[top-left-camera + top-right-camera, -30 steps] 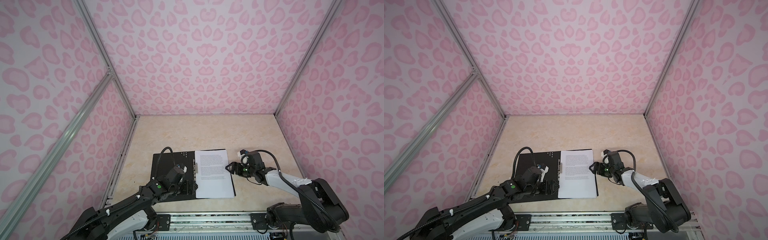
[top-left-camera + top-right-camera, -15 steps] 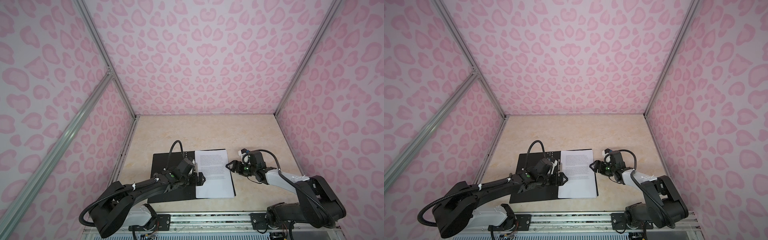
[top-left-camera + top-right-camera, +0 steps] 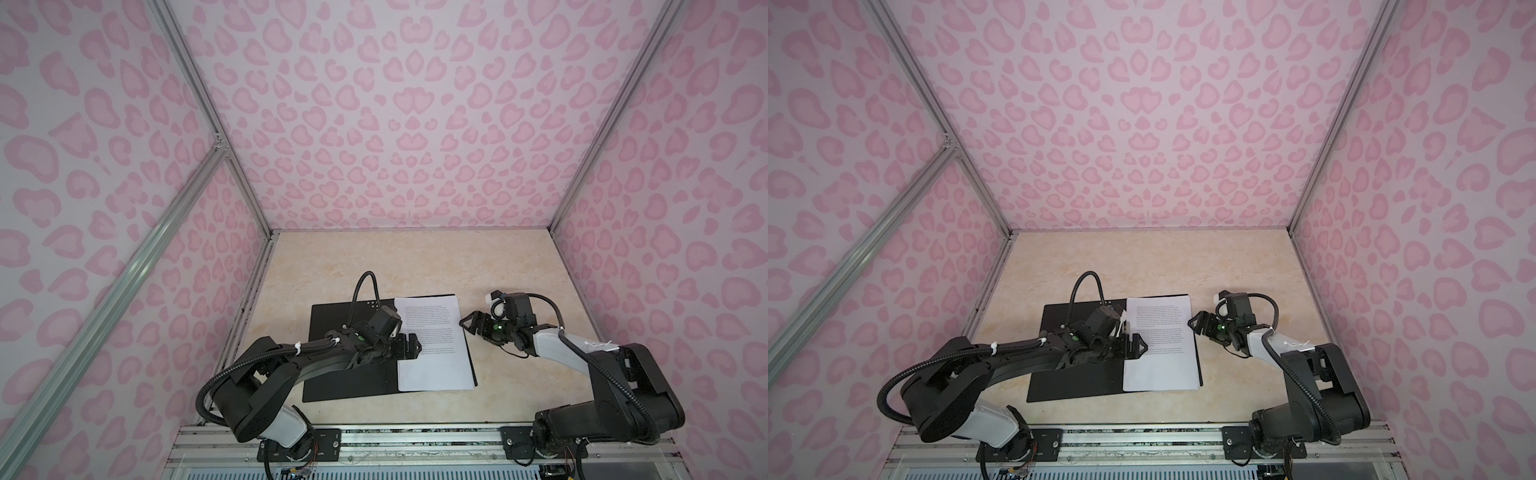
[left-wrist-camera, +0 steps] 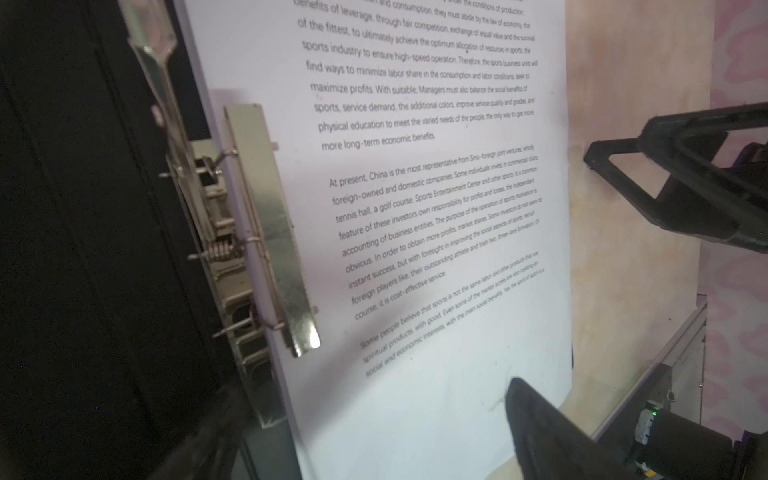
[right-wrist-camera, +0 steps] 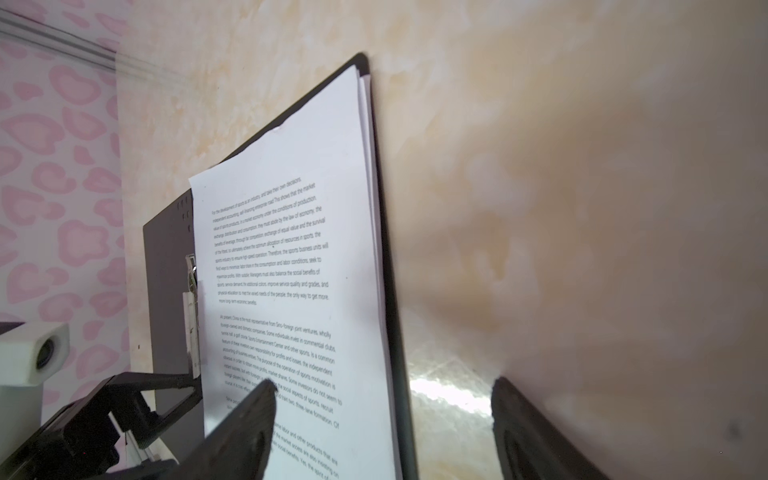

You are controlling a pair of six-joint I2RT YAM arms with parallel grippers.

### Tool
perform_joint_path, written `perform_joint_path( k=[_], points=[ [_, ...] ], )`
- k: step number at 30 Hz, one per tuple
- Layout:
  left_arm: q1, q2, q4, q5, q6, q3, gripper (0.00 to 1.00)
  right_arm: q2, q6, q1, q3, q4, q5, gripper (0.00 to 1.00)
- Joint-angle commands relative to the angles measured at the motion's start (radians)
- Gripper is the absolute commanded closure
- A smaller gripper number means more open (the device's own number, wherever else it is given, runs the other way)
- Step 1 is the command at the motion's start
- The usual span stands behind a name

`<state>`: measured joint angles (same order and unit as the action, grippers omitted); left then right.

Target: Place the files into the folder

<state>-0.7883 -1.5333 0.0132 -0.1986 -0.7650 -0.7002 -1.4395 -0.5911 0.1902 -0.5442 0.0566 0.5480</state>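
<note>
Now | files [image 3: 432, 332] on folder [image 3: 345, 382] | left end effector [image 3: 414, 345] above, parted | right end effector [image 3: 467, 325] beside, parted

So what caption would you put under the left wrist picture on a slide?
Printed files lying in the open black folder, its metal clip along their edge.

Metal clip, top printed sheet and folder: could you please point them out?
metal clip [image 4: 270, 224]: left wrist view, flat bar.
top printed sheet [image 3: 436, 332]: a top view, mid-page text.
folder [image 3: 328, 313]: a top view, bare black inside.
</note>
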Motion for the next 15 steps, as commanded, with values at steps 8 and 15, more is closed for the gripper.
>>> perform_joint_path(
  k=[8,15],
  points=[
    [0.023,-0.02,-0.046,-0.046,-0.02,-0.037,0.02,-0.179,0.022,-0.008,-0.217,-0.094,-0.057,0.23],
    [0.096,0.085,-0.051,-0.128,-0.009,-0.006,0.03,-0.269,0.037,0.004,-0.333,-0.148,-0.06,0.24]
  ],
)
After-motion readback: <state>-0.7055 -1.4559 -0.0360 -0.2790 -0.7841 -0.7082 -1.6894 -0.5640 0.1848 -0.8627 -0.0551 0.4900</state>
